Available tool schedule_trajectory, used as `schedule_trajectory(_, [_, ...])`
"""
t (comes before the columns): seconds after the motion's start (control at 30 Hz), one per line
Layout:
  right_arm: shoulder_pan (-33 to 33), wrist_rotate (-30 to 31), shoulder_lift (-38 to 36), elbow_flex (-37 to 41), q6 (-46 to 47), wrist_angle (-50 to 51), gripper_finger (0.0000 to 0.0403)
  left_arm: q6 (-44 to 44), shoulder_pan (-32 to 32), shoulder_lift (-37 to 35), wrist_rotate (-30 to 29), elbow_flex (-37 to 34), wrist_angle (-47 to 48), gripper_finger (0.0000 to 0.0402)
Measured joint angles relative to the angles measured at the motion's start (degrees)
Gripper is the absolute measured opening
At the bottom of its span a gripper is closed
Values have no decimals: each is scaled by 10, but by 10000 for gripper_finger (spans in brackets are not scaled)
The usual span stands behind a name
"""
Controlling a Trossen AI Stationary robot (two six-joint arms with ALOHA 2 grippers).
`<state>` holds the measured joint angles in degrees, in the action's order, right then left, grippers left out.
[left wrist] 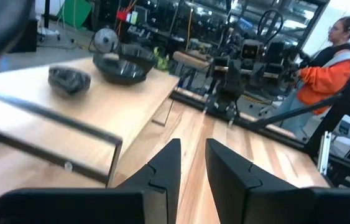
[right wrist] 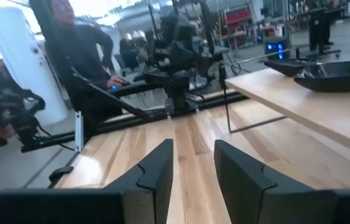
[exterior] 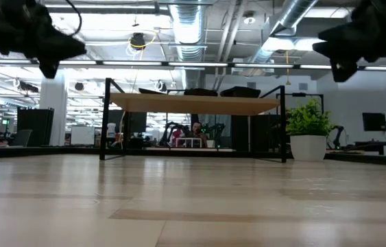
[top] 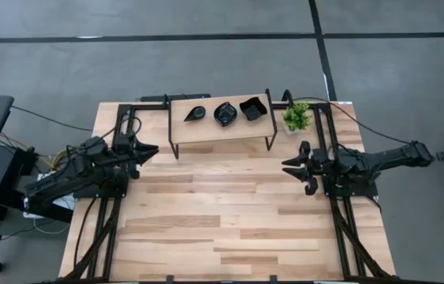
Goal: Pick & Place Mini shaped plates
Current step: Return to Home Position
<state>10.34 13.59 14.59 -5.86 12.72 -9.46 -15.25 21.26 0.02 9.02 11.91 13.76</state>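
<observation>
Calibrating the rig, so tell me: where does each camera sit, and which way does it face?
High: above the table, straight down; shows both arms, left tool and right tool flanking the shelf.
Low: table-top height, level toward shelf and plant; both tools in its upper corners.
Left wrist: on the left arm, looking past its own fingers toward the plates and the right arm.
Right wrist: mirrored, past its fingers toward the left arm.
Shared: all four see the shelf.

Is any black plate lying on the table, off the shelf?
No, in the high view the black plates sit only on the shelf.
</observation>
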Motion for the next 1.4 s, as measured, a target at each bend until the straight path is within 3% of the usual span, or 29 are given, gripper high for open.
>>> schedule_trajectory(0.13, [6, 5, -87, 55, 0, 3, 113, -2, 0, 0, 0, -37, -22, 76])
schedule_trajectory(0.23, [6, 24, -145, 54, 6, 59, 113, -18, 0, 0, 0, -72, -51, 76])
schedule_trajectory(0.37, [5, 29, -145, 53, -28, 45, 113, -21, 0, 6, 0, -88, -88, 76])
schedule_trajectory(0.7, [5, 33, -145, 52, -7, 67, 113, -1, -1, 12, -19, -91, -90, 76])
schedule_trajectory(1.0, [5, -45, -144, 53, -6, 59, 113, 0, -1, 12, -19, -91, -90, 76])
schedule_trajectory(1.4, [5, -45, -144, 53, -6, 58, 113, -1, -1, 13, -19, -91, -92, 76])
